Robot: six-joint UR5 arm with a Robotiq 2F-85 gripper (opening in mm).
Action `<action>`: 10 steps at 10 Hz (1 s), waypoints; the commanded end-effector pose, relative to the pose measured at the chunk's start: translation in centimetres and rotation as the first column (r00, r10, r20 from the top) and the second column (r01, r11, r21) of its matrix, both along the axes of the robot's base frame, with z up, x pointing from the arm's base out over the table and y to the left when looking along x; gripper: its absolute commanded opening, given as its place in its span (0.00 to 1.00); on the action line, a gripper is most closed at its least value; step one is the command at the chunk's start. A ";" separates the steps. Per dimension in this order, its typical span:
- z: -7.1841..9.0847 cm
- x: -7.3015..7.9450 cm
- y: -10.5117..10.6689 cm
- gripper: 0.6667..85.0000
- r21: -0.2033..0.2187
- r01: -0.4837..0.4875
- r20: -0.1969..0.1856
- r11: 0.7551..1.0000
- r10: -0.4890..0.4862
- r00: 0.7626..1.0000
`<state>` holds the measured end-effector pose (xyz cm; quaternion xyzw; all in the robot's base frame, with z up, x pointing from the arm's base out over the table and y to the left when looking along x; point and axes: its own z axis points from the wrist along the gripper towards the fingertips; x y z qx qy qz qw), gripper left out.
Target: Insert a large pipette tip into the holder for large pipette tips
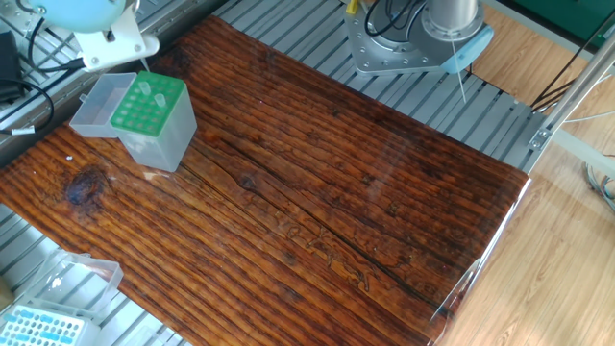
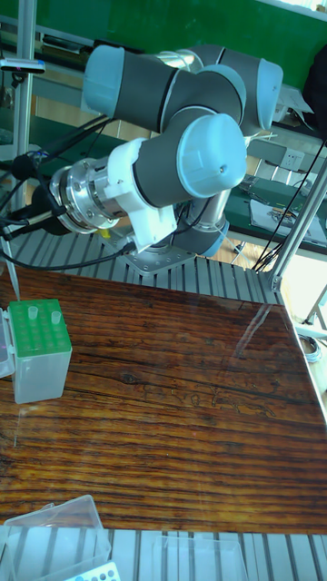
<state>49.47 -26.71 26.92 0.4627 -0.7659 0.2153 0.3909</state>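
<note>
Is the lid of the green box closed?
No, the clear lid lies open beside the green box, and the rack of holes is uncovered.

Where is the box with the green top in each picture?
Fixed view: the holder for large pipette tips sits at the upper left of the wooden table, its clear lid open to the left.
Tall fixed view: the holder sits at the left edge, halfway down, on the same table.
Shared landmark: two pale tips stick up from the green rack in both views.
</note>
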 end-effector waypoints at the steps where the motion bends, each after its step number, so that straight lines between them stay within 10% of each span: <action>1: -0.3 0.2 0.7 0.00 0.010 0.011 0.007 1.000 -0.011 1.000; 10: -1.0 -0.1 1.9 0.00 0.047 0.046 0.016 0.998 -0.046 0.999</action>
